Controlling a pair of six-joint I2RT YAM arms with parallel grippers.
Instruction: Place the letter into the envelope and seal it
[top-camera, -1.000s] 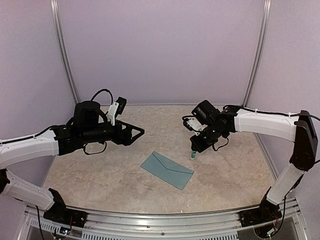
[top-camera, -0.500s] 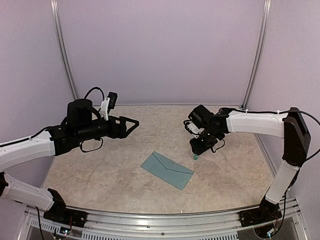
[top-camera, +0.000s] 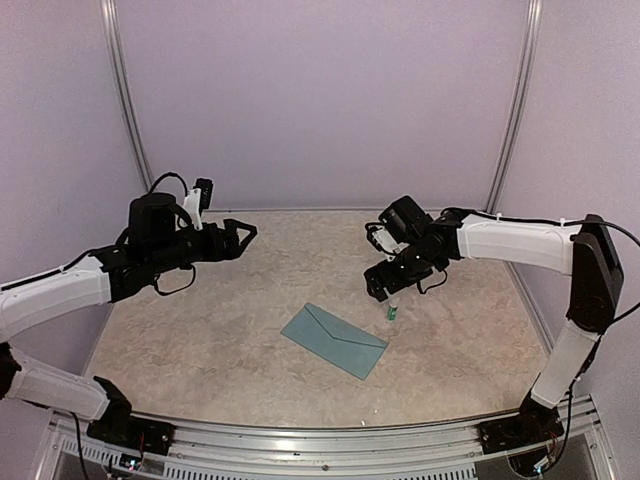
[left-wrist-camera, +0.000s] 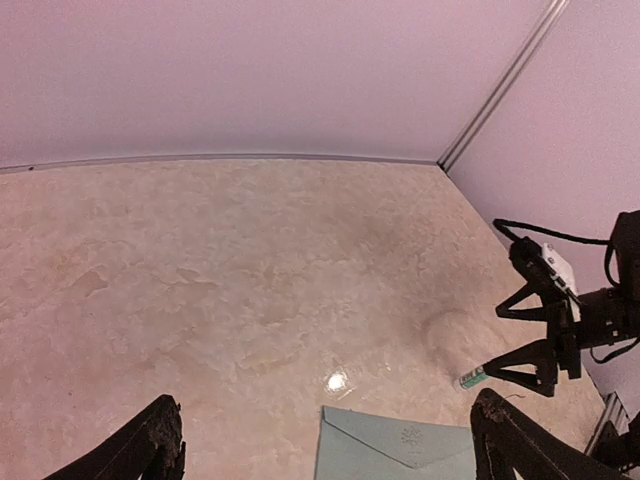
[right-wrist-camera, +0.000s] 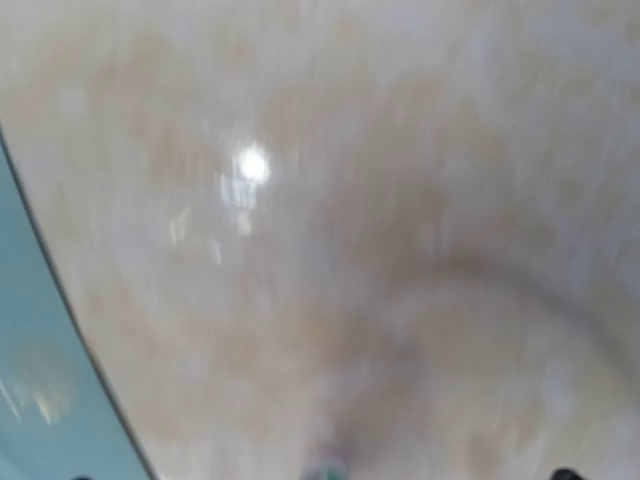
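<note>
the envelope (top-camera: 333, 340) lies flat on the worktop (top-camera: 200, 345), near its middle and a little toward the near edge, turned at a slant. its flap side faces up and the pointed flap looks folded down against the body. no letter shows anywhere, so it is either inside or out of sight; i cannot tell which.

the glue stick (top-camera: 391, 313) rests on the bare worktop just beside the envelope's far right corner and apart from it. judging by that spot, it is parked off the paper so it will not smear or block the flap.

the right hand (left-wrist-camera: 495, 342) hangs low, just above and to the left of the glue stick. its 2 fingers are spread wide and grasp nothing, which the left wrist view shows plainly. the right wrist view is blurred, with worktop, a teal edge of the envelope at the left, and the tip of the glue stick and dark fingertips at the bottom edge.

the left hand (top-camera: 238, 238) is raised well apart from the envelope, over the far left of the worktop, pointing toward the middle. it too is released, its fingers wide with nothing between them. held there, it leaves the envelope uncovered and open to the overhead view.

with the flap down and the glue put aside, the task looks near its end; whether the flap has actually stuck cannot be told.
</note>
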